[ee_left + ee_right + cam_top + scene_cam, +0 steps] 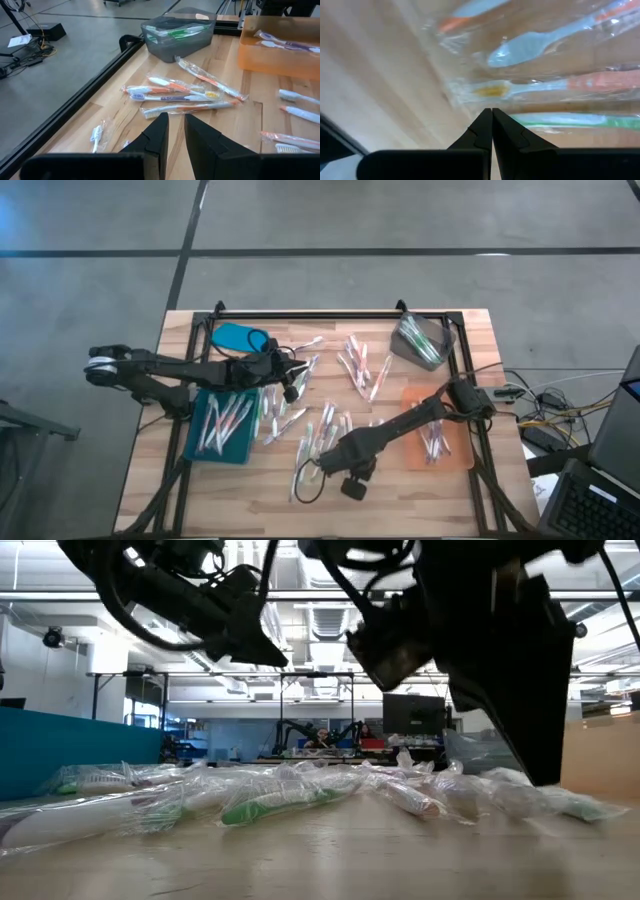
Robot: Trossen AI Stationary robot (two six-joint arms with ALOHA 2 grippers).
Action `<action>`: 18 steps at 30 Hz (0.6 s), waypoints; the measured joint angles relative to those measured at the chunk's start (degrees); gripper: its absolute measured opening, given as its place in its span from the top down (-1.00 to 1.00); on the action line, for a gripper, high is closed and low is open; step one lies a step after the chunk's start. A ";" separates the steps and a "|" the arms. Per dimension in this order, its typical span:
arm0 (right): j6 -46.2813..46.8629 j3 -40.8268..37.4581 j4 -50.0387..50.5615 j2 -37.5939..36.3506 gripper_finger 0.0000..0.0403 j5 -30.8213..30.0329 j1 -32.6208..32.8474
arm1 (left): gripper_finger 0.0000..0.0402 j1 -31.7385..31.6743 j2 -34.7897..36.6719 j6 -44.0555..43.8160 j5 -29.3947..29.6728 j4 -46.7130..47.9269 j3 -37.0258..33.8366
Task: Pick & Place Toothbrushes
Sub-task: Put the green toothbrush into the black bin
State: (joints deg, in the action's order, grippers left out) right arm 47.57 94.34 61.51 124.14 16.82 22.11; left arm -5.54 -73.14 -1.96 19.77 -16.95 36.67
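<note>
**Between picks: both arms over the scattered brushes**

We see clear-wrapped pale toothbrushes point(322, 438) strewn across the wooden table point(400, 490). Our right gripper point(492, 111), fingers pressed together and empty, hovers just above a wrapped brush near the middle. The left gripper point(175, 117), fingers slightly apart, holds nothing. Next, we judge, the right must open, then descend.

Toothbrushes point(362, 368), trays point(222, 429) on wooden table point(400, 490)
</note>
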 joint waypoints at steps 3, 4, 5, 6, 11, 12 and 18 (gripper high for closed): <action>0.07 2.40 1.27 -0.23 0.96 -0.30 0.81 | 0.67 0.00 0.00 -0.01 0.00 0.02 0.00; 0.40 3.29 1.46 -0.32 0.96 -0.50 1.13 | 0.67 0.00 0.00 0.00 0.02 0.02 0.00; 1.07 4.29 1.83 -0.34 0.96 -1.33 1.52 | 0.67 0.00 0.00 0.00 0.01 0.02 0.00; 2.11 5.18 2.45 -0.37 0.96 -2.76 1.93 | 0.67 0.00 0.00 0.00 0.01 0.01 0.00; 11.65 7.53 3.69 -0.52 0.96 -9.78 4.02 | 0.67 0.01 0.00 0.00 0.00 0.02 0.00; 13.82 7.87 4.48 -0.55 0.96 -11.52 4.53 | 0.67 0.00 0.00 0.00 0.00 0.02 0.00; 28.93 8.20 11.62 -0.66 0.96 -18.82 8.11 | 0.67 0.00 0.00 0.00 0.00 0.02 0.00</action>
State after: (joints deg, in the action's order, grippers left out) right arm 76.50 102.54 73.13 123.48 -2.00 30.21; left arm -5.54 -73.14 -1.96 19.77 -16.93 36.67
